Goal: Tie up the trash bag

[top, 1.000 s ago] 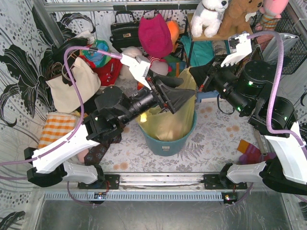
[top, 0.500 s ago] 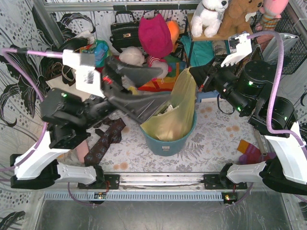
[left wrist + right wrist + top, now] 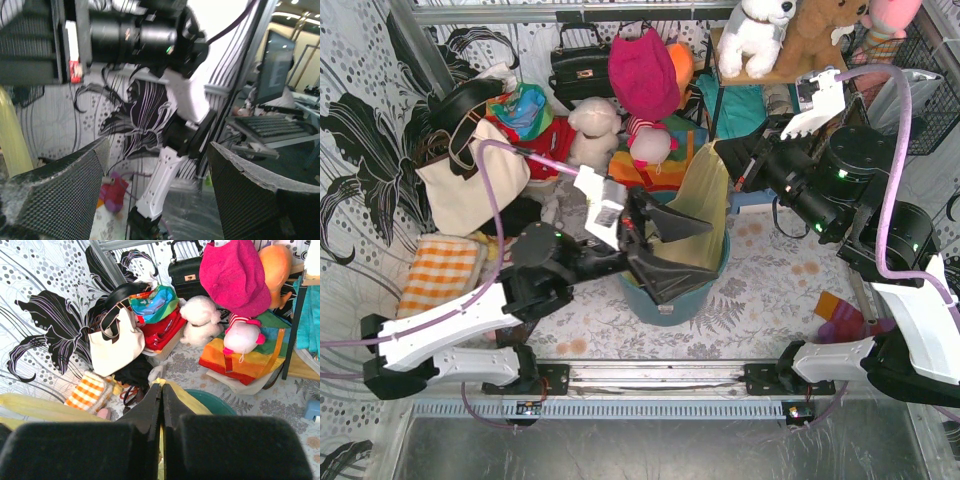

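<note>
The yellow-green trash bag (image 3: 703, 205) sits in the round teal bin (image 3: 665, 305), and its right rim is pulled up and to the right. My right gripper (image 3: 723, 149) is shut on that raised rim. In the right wrist view the closed gripper (image 3: 161, 386) pinches yellow plastic (image 3: 186, 398) above the bin (image 3: 216, 402). My left gripper (image 3: 703, 256) is open and empty, held up over the bin's front against the bag's near side. In the left wrist view the left gripper (image 3: 157, 165) spreads wide, and a strip of bag (image 3: 11, 132) shows at the left edge.
A cream tote (image 3: 470, 185), black handbag (image 3: 580, 65), magenta hat (image 3: 642, 75), plush toys (image 3: 595, 130) and a rainbow cloth (image 3: 645, 172) crowd the back. An orange checked cloth (image 3: 440, 270) lies at the left. A wire basket (image 3: 930, 90) stands at the right.
My left arm lifted up and to the left away from the bag, then swung back down to the bin's front with its gripper open. The right arm has not moved.
</note>
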Controlling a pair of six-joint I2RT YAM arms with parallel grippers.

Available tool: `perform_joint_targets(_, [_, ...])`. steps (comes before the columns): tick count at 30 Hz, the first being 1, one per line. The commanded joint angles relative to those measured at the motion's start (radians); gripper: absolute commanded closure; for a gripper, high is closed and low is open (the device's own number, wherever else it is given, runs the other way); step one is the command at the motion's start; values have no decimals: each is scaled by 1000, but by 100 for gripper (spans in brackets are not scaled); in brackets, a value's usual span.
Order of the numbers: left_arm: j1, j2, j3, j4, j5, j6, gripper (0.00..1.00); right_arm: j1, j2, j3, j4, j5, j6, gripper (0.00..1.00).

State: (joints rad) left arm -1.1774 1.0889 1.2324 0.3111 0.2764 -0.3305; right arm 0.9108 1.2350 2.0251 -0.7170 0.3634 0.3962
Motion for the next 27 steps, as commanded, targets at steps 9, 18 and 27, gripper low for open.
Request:
perform_joint_targets(9, [-2,56,-109,348,-366,283,11,4,-12,45,-41,-58,56,100])
perform_joint_targets(18, [-2,76,-178,495,-486,425,1,5,-6,46,-76,-149,84,100])
perform_joint_targets(27, [-2,168,-136,540,-486,503,2,5,-9,60,-90,-214,99,100])
